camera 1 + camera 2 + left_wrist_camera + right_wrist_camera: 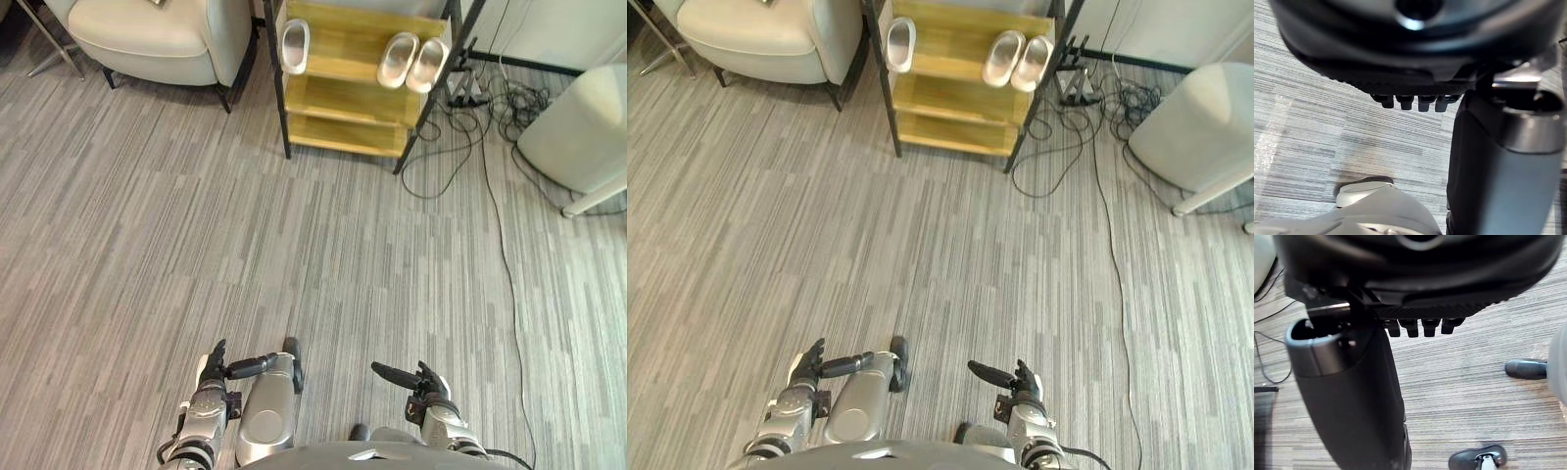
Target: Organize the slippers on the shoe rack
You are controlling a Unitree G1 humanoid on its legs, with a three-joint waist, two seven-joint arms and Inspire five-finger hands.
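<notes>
The shoe rack, yellow wooden shelves in a black frame, stands far ahead on the striped grey carpet. Its upper shelf carries three silver-grey slippers: a single slipper at the left end and a pair side by side at the right end. The two lower shelves show nothing on them. My left hand hangs low at the near edge, fingers relaxed and thumb held out, holding nothing. My right hand is level with it to the right, also relaxed and empty. Past the left fingers and the right fingers there is carpet.
A beige armchair stands left of the rack. A white rounded seat is at the far right. Black cables and a power strip lie right of the rack, and one cable runs down the carpet.
</notes>
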